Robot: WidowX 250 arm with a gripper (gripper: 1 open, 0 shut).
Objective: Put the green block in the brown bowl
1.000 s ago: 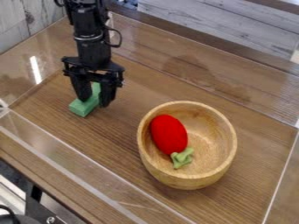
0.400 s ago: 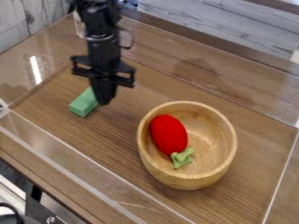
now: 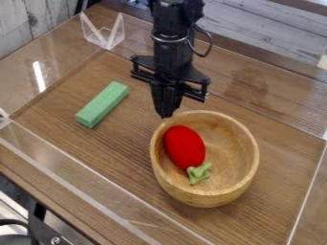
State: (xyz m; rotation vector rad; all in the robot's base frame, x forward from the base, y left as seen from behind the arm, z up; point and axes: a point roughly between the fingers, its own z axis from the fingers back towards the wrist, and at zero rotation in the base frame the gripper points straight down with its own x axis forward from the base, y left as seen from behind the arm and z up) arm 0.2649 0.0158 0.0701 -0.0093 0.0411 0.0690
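Note:
The green block (image 3: 102, 103) lies flat on the wooden table at the left, with nothing touching it. My gripper (image 3: 166, 107) hangs pointing straight down to the right of the block, just above the far left rim of the brown bowl (image 3: 243, 144). Its fingers are pressed together, and I see nothing between them. The bowl sits at the lower right.
A red vegetable (image 3: 185, 146) with a small green stem (image 3: 200, 173) lies inside the bowl. A clear plastic stand (image 3: 99, 29) sits at the back left. Low transparent walls (image 3: 76, 167) run around the table, and planks lie beyond the far edge.
My gripper stood open over the green block, then shut and rose. It has moved right to the bowl's rim, while the block stayed on the table.

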